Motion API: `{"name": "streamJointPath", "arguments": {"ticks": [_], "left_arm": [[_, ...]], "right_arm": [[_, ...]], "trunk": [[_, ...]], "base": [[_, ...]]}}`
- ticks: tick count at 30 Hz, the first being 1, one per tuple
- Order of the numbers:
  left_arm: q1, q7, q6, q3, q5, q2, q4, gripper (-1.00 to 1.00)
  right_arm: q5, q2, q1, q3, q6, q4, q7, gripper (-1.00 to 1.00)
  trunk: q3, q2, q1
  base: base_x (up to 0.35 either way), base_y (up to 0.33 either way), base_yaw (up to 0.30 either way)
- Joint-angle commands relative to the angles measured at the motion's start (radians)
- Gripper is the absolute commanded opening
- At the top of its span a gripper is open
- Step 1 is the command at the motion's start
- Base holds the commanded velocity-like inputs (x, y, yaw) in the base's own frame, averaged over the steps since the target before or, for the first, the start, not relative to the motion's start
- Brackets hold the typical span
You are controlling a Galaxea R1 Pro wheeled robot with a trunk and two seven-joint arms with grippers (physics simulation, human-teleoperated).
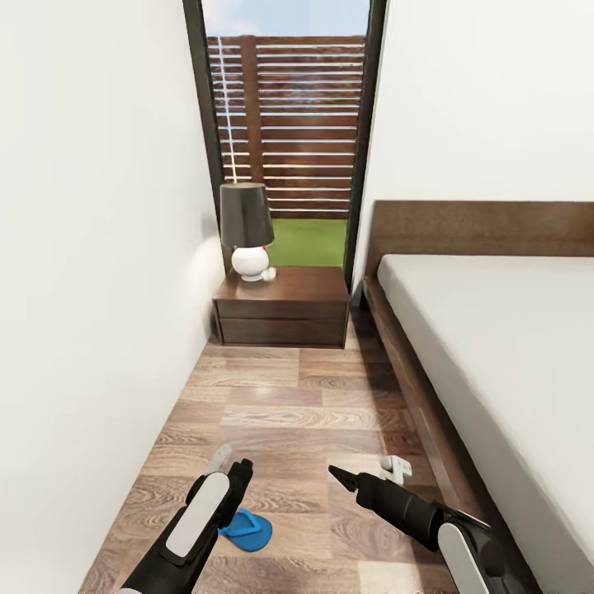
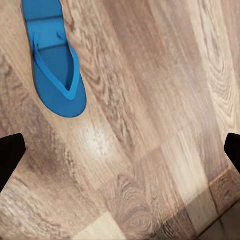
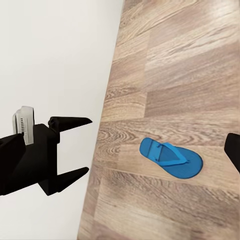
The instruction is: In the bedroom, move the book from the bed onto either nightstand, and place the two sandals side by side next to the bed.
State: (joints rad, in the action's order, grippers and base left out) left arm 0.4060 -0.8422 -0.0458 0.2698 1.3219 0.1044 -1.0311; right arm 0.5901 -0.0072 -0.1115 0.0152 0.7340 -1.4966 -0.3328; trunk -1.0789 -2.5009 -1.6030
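Note:
One blue sandal [image 1: 247, 529] lies flat on the wood floor between the wall and the bed [image 1: 495, 330]. In the left wrist view the sandal [image 2: 55, 65] lies strap up. My left gripper [image 1: 235, 472] hangs open just above and beside it, holding nothing. From the right wrist view I see the sandal [image 3: 171, 159] and the left gripper [image 3: 75, 148] with its fingers spread. My right gripper [image 1: 342, 477] is open and empty above the floor, right of the sandal. The nightstand [image 1: 280, 312] stands ahead by the window. The book is out of view.
A lamp [image 1: 246, 227] with a dark shade and white base stands on the nightstand's left part. A white wall [image 1: 91, 289] runs close along the left. The bed's dark wooden frame [image 1: 412, 388] bounds the floor strip on the right.

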Motion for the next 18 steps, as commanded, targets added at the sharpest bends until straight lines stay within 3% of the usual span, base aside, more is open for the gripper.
{"name": "streamJointPath", "arguments": {"ticks": [1, 18], "left_arm": [[0.0, -0.005, -0.005, 0.0, 0.0, 0.0, -0.001, 1.0], [0.0, -0.005, -0.005, 0.002, 0.0, 0.001, -0.001, 1.0]], "right_arm": [[0.0, 0.0, -0.001, 0.0, 0.004, -0.001, -0.002, 1.0], [0.0, 0.0, -0.001, 0.0, 0.003, -0.001, -0.001, 1.0]], "trunk": [[-0.005, -0.001, 0.0], [-0.071, -0.005, -0.008]], "base": [[0.0, 0.0, 0.0], [0.0, 0.0, 0.0]]}}
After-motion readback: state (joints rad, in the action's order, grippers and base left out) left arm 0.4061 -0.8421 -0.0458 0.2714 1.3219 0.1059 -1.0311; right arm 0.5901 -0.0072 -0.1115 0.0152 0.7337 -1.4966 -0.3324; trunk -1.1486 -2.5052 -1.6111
